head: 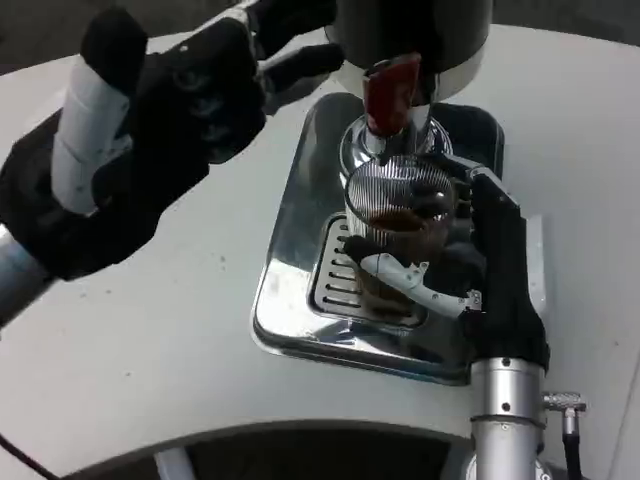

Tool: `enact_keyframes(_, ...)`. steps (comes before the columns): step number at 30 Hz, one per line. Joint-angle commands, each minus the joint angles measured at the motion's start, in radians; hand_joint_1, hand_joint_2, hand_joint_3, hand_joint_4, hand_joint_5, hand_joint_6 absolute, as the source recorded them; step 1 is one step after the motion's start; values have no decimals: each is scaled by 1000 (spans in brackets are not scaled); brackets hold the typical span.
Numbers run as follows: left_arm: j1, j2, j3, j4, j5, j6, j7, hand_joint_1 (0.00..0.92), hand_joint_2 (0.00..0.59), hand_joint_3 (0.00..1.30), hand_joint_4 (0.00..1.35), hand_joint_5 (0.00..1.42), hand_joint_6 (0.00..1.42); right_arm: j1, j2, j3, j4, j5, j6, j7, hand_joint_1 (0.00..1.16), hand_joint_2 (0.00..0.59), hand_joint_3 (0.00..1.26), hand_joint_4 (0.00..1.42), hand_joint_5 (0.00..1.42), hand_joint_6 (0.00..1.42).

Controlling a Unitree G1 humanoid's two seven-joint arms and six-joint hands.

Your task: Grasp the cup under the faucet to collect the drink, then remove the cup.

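The ribbed clear cup (pixel 398 235), partly filled with dark drink, is seen above the steel drip tray (pixel 290 250) under the red-handled faucet (pixel 392 92). It is grasped by the right hand (pixel 470 270), whose fingers (pixel 405 275) are wrapped across its front. The left hand (pixel 150 120) is raised, fingers spread, holding nothing.

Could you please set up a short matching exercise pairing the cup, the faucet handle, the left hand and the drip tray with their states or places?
Things:
1. cup
2. faucet handle
3. left hand
4. drip tray

Descriptions:
A. red, just above the cup
B. shiny metal, lying on the white table
C. raised beside the dispenser, holding nothing
D. ribbed and clear, holding brown drink, gripped by the right hand

Pairs: 1-D, 2-A, 3-C, 4-B
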Motion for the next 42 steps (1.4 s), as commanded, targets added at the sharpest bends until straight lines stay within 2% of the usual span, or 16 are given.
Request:
enact_keyframes(1,84,30,57,-57,-10,-13,8,0,58,116,0,75,0,43,6,4,-60,4,0,16,998,144,693,757,892,835)
enact_keyframes(5,148,46,96,-89,10,-41,7,0,59,131,10,85,6,77,9,9,-130,10,6,47,999,144,697,761,892,837)
enact_keyframes(13,253,68,133,-128,41,-111,-15,0,56,131,11,87,9,148,14,19,-273,29,37,126,993,143,697,764,892,838)
enact_keyframes(21,339,105,159,-132,48,-175,-83,0,56,136,12,88,8,201,16,28,-376,42,62,190,989,142,698,773,902,838)
enact_keyframes(31,440,130,204,-127,101,-324,-150,0,57,142,12,88,0,264,9,53,-503,48,85,262,988,142,698,773,903,838)
enact_keyframes(38,497,119,241,-131,153,-481,-163,0,56,143,12,88,3,310,9,62,-587,54,109,298,988,142,698,773,903,838)
enact_keyframes(42,510,127,242,-125,155,-514,-155,0,60,143,12,88,6,332,8,61,-623,56,121,313,988,142,698,773,903,838)
